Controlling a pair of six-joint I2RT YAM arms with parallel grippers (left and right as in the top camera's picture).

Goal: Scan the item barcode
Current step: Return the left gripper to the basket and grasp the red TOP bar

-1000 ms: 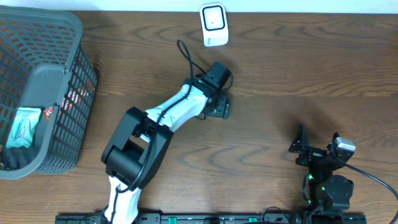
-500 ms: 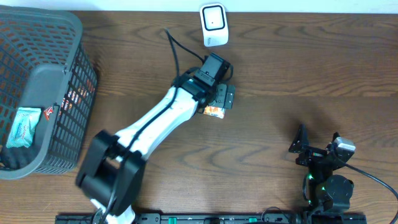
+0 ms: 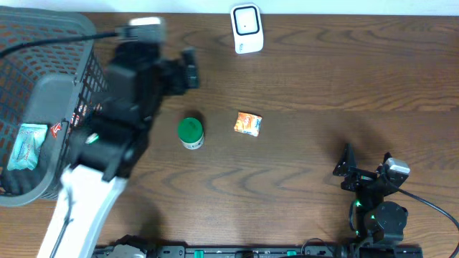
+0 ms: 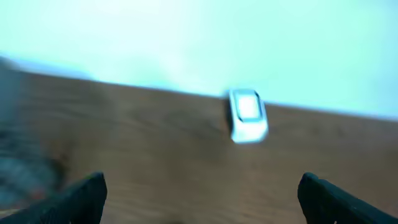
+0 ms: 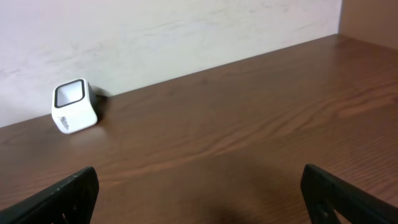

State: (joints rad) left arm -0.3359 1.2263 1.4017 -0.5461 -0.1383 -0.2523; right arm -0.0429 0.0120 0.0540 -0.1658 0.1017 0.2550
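Table: wood, scanner at far edge
Packet: loose near jar
Left gripper: I see it spread, empty
Right gripper: spread, empty

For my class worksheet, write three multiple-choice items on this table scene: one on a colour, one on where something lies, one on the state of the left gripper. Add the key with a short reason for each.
1. The scanner housing is mostly: A white; B red; C black.
2. The orange packet lies: A on top of the scanner; B on the table beside the green-lidded tub; C on the tub's lid.
3. The left gripper is: A shut on the packet; B shut on the tub; C open and empty.

Key:
1 A, its casing shows white in every view.
2 B, the overhead view shows the packet flat on bare wood, apart from the tub.
3 C, the left wrist view shows the fingertips wide apart with nothing between them.
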